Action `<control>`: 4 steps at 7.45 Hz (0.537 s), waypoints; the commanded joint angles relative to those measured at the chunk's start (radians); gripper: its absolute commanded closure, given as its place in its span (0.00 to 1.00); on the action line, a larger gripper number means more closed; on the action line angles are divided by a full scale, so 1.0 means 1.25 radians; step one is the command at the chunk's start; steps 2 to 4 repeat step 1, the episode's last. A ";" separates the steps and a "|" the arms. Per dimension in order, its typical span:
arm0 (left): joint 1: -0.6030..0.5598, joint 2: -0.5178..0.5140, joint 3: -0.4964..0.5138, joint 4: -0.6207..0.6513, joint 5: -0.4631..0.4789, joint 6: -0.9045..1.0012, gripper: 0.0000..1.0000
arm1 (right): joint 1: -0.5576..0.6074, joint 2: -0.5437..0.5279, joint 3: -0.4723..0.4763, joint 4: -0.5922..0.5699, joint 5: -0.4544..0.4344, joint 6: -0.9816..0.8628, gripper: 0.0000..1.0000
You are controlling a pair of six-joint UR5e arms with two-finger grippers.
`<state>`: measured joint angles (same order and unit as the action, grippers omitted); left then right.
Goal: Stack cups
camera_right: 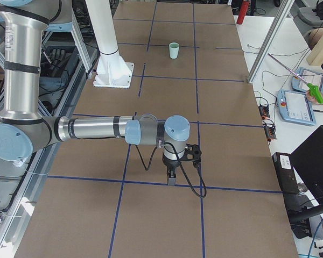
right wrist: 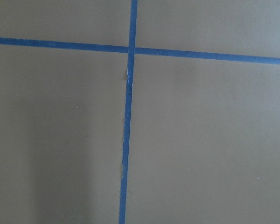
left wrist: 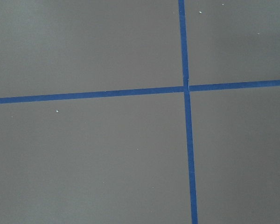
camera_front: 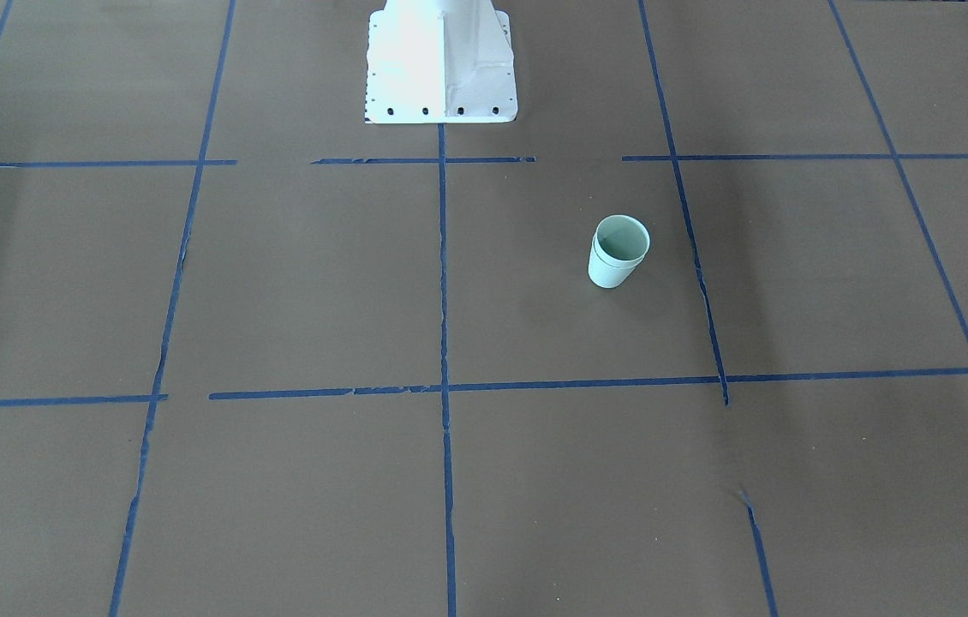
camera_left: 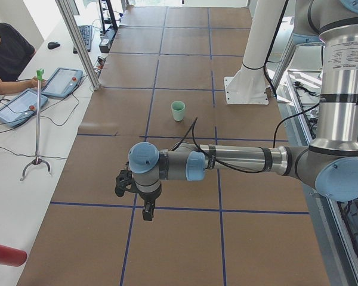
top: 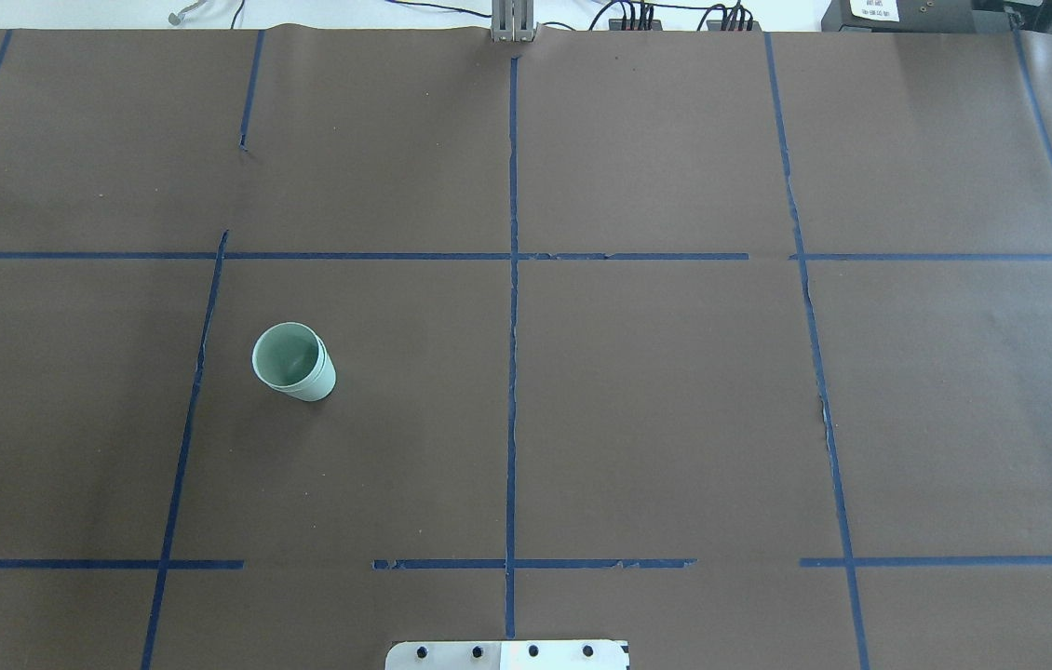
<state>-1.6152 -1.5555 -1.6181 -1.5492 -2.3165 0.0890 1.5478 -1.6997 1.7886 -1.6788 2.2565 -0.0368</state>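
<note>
The two pale mint-green cups [camera_front: 619, 251] stand upright as one nested stack, one inside the other, with a double rim showing. The stack is on the brown table on the robot's left side in the overhead view [top: 293, 361]. It shows small in the exterior left view [camera_left: 178, 110] and the exterior right view [camera_right: 174, 50]. My left gripper [camera_left: 147, 213] hangs over the table's left end, far from the cups. My right gripper [camera_right: 171, 180] hangs over the right end. I cannot tell if either is open or shut. Both wrist views show only bare table and blue tape.
The white robot pedestal [camera_front: 441, 68] stands at the table's middle edge [top: 507, 654]. Blue tape lines [top: 513, 279] grid the brown surface. An operator [camera_left: 6, 53] sits with tablets [camera_left: 62, 81] beside the table, and a thin stand [camera_left: 37, 125] is there too.
</note>
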 commanded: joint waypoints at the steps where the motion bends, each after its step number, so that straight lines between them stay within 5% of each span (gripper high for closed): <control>1: 0.000 0.000 0.001 0.000 0.000 0.000 0.00 | 0.000 0.000 0.001 0.001 0.000 0.000 0.00; 4: 0.000 0.000 0.001 0.000 0.000 0.000 0.00 | 0.000 0.000 0.001 0.001 0.000 0.000 0.00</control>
